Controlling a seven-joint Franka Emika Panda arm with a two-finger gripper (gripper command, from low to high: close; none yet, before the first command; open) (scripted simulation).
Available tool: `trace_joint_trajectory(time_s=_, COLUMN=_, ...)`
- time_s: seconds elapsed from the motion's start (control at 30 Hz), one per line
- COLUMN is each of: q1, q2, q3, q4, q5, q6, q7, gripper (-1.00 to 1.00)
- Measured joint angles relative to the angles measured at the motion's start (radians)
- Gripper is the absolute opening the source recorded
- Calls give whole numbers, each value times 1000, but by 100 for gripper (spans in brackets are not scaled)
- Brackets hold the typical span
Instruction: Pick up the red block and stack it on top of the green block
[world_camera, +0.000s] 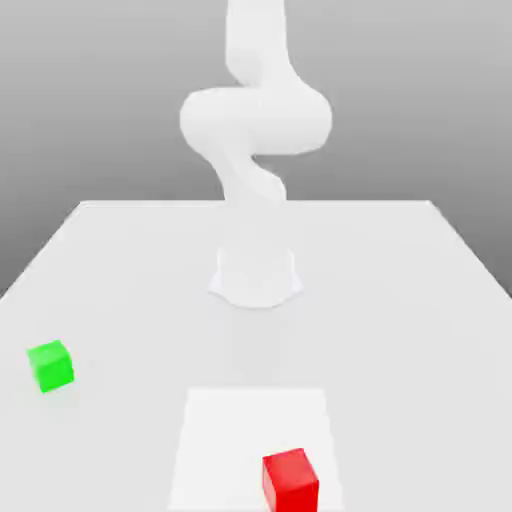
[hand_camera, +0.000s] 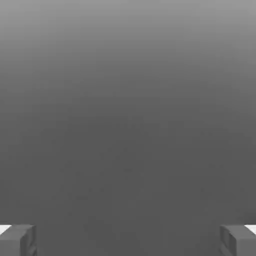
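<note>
blocks apart on the table, gripper wide open and empty

while the white arm (world_camera: 255, 120) stands folded above its round base (world_camera: 255, 275) at the far middle of the table (world_camera: 420, 300), both blocks lie untouched on the near part of the surface. the red block (world_camera: 290, 480) sits close to the near edge, a little toward the exterior view's right of the middle, on a slightly brighter square patch (world_camera: 225, 440) of the table. it rests flat, with one lighter top face and darker sides. the green block (world_camera: 50, 365) lies well apart from it, far toward the exterior view's left and a bit farther from the camera, also flat on the table. nothing is stacked; the two cubes do not touch each other, and the arm is not near either of them.

in the hand view the gripper (hand_camera: 128, 240) shows its two grey fingertips (hand_camera: 17, 240) at opposite edges of the picture, so the jaws stand spread as wide as they go. between them there is only a plain grey background, and no object is held or touched by the fingers.
</note>
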Motion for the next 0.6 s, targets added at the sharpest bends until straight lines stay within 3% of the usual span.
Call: trace_joint_trajectory(time_s=0.6, q1=66, q2=659, q3=-13, q4=-90, q5=21, q6=237, q7=-164, gripper=0)
